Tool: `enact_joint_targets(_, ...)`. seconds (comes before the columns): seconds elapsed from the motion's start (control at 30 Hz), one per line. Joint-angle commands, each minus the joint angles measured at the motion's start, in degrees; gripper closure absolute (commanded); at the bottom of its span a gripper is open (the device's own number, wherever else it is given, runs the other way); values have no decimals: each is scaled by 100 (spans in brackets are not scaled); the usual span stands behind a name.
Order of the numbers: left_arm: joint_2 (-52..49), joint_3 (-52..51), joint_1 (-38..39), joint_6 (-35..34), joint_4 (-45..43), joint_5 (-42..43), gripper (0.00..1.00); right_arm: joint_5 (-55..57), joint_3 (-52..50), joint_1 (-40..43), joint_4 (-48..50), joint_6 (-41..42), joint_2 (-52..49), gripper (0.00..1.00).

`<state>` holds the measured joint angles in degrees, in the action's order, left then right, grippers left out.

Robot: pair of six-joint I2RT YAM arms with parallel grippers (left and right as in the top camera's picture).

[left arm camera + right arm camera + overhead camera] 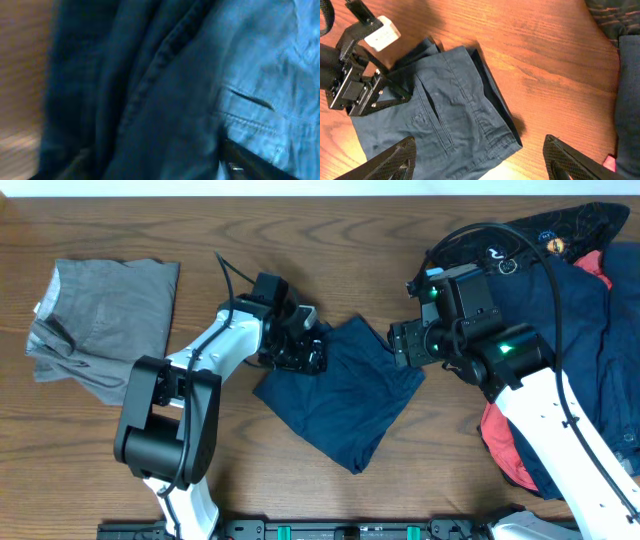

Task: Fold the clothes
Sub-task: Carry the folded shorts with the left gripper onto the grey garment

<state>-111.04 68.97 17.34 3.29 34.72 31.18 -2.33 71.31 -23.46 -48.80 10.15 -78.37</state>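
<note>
- The dark navy blue cotton trousers (340, 395) lie partly folded in the middle of the wooden tabletop (300, 240), between both hands.
- The left hand (303, 350) sits at their upper-left edge; I cannot tell whether it grips.
- The right hand (405, 343) hovers by the upper-right edge, spread wide and holding nothing.
- The cloth looks soft, limp and fairly heavy, so it is probably best pinched at stitched hems or corners.

Navy trousers (345, 395) are lying on a brown wood-grained table (350, 240), beside a grey garment (105, 310) (plain) and a black patterned garment (578, 222).
</note>
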Motion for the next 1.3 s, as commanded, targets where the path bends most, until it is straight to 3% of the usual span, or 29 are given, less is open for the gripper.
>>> enact_joint_targets(0.0, -326, -11, 74, 186, 81, 275, 63, 107, 57, 59, -52, -61, -11, 21)
enact_joint_targets(0.03, -326, -11, 68, 186, 74, 216, 87, 105, 57, 59, -74, -61, -11, 21)
enact_joint_targets(0.07, -315, -7, 52, 181, 63, 131, 94, 105, 57, 59, -98, -61, -11, 21)
enact_joint_targets(0.23, 0, 114, -160, -234, 146, -850, 94, 302, 57, 63, -232, -59, -11, 21)
enact_joint_targets(0.47, 1237, 476, -977, -837, 247, -2643, 94, 667, 57, 66, -407, -57, -11, 21)
enact_joint_targets(0.7, 2531, 553, -2391, -831, -424, -3985, 94, 664, 57, 70, -435, -59, -11, 21)
enact_joint_targets(0.83, 2608, 549, -3331, -833, -546, -4089, 93, 662, 57, 68, -442, -59, -11, 21)
enact_joint_targets(0.87, 2568, 533, -3560, -837, -529, -4087, 85, 662, 57, 68, -446, -59, -11, 21)
enact_joint_targets(0.9, 2529, 507, -3733, -839, -527, -4087, 67, 662, 57, 68, -450, -59, -11, 21)
enact_joint_targets(0.93, 2492, 470, -3886, -909, -525, -4087, 40, 660, 57, 68, -457, -59, -11, 21)
enact_joint_targets(1.0, 2422, 422, -4162, -1327, -470, -4070, 3, 662, 57, 68, -461, -59, -11, 20)
enact_joint_targets(1.1, 2391, 422, -4380, -1757, -317, -3926, 2, 662, 57, 68, -466, -61, -11, 20)
enact_joint_targets(1.27, 2398, 422, -4301, -1757, -354, -3442, 2, 662, 57, 68, -533, -59, -11, 19)
